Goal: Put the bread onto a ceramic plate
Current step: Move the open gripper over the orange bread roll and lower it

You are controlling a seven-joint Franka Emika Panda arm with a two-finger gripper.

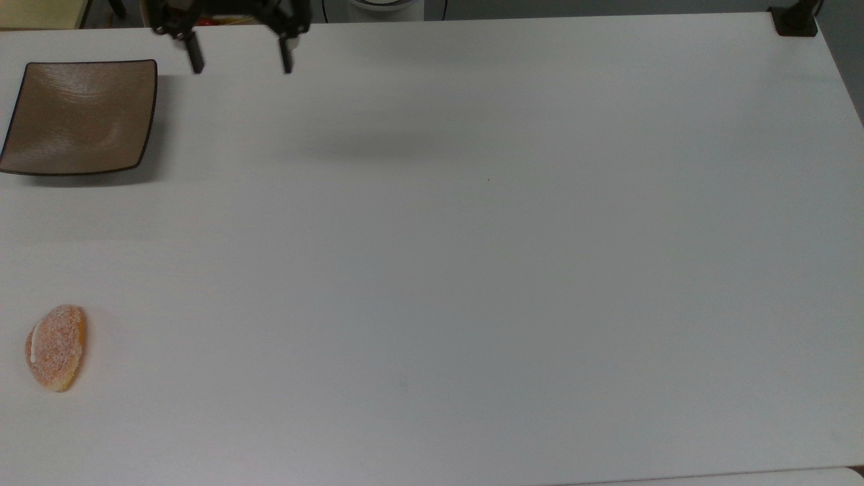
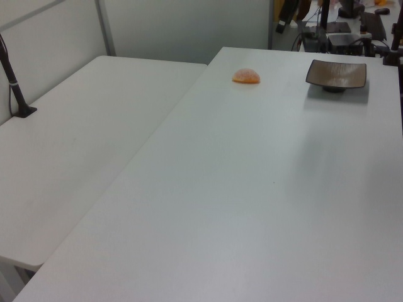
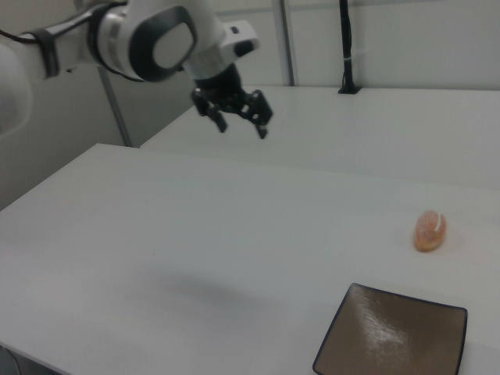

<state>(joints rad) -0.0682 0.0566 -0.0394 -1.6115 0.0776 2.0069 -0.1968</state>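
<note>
The bread point(image 1: 56, 347), a small sugar-speckled orange bun, lies on the white table near the top view's lower left; it also appears as the bread point(image 2: 245, 77) and the bread point(image 3: 428, 230). The square brown ceramic plate point(image 1: 81, 115) sits bare at the top view's upper left, seen too as the plate point(image 2: 336, 73) and the plate point(image 3: 394, 336). My gripper point(image 1: 241, 64) hangs high over the table's far edge, just right of the plate in the top view. In the right view the gripper point(image 3: 242, 127) is open and holds nothing, far from the bread.
A black post base point(image 1: 795, 20) is clamped at the top view's upper right corner. A second white table point(image 2: 75, 145) adjoins in the left view, with a black post point(image 2: 12, 82) on it. Cables and equipment crowd the space behind the plate.
</note>
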